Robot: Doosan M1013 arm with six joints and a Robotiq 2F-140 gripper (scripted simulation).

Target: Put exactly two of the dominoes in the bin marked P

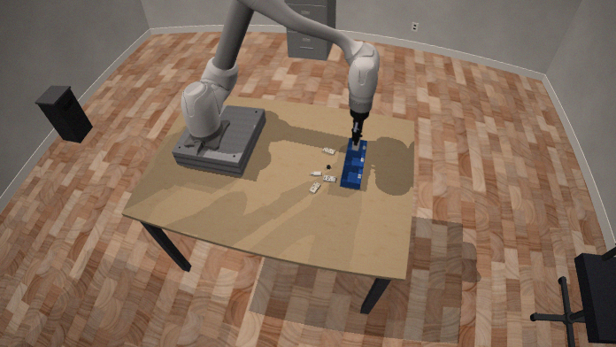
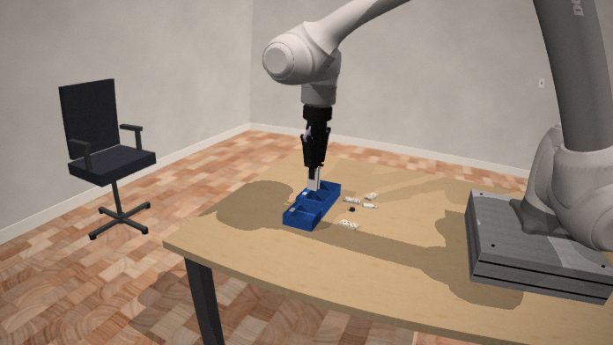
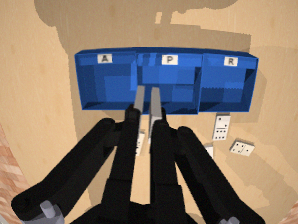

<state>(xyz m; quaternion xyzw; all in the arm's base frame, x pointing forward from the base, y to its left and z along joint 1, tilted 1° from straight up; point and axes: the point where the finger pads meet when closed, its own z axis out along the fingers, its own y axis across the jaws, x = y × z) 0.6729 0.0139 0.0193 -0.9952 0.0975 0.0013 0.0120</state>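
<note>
Four flat white dominoes (image 1: 329,178) are lying on the wooden table (image 1: 265,230) beside the blue three-celled bin (image 1: 354,170). The gripper (image 3: 148,99) is hanging over cell P (image 3: 169,79), its grey pads (image 3: 156,103) pinched nearly together, clenching nothing.

The top view looks down from high and far; the exterior view stands low beside the table (image 2: 308,273); the wrist view peers closely past the fingers. All share the blue bins (image 1: 355,167).

Four dominoes (image 1: 328,150), three bins (image 1: 354,165), one die (image 1: 328,166)
</note>
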